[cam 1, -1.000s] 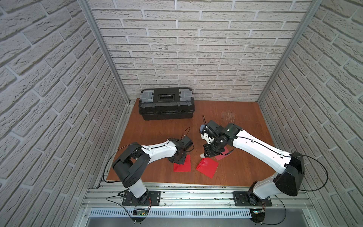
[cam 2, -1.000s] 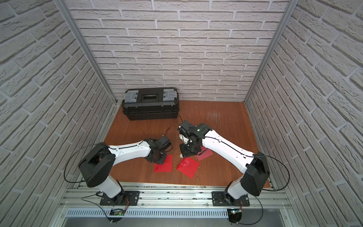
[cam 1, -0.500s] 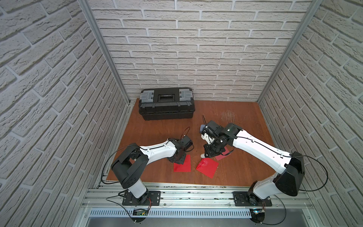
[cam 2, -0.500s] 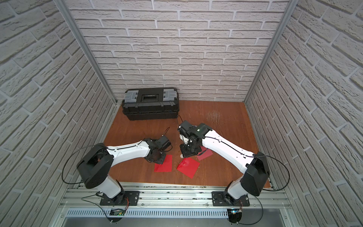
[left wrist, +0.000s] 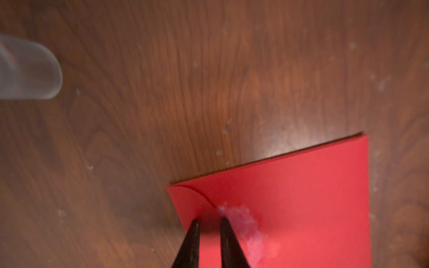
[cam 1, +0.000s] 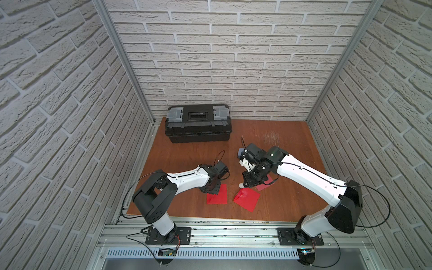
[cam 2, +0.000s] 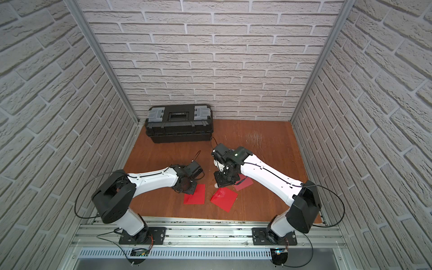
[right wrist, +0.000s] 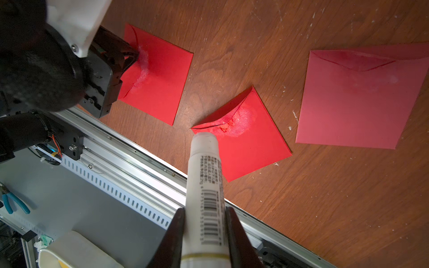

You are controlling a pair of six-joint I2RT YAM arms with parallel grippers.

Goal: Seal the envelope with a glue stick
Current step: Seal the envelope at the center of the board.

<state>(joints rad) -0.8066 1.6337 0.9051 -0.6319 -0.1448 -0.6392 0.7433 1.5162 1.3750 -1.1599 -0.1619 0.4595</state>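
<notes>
Glue stick (right wrist: 204, 185) is riding clamped in the right gripper (right wrist: 204, 210), long axis running straight out from the jaws, tip held in the air, well above the middle envelope; left gripper (left wrist: 209, 222), jaws barely apart and empty, is pressing the neighbouring envelope (left wrist: 301, 197).

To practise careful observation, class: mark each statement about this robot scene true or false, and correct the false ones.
1. The right gripper grips the glue stick. True.
2. The black toolbox stands open. False: its lid is closed.
3. Three red envelopes lie on the table. True.
4. The left gripper touches the toolbox. False: its tips are on one envelope, far from the toolbox.
</notes>
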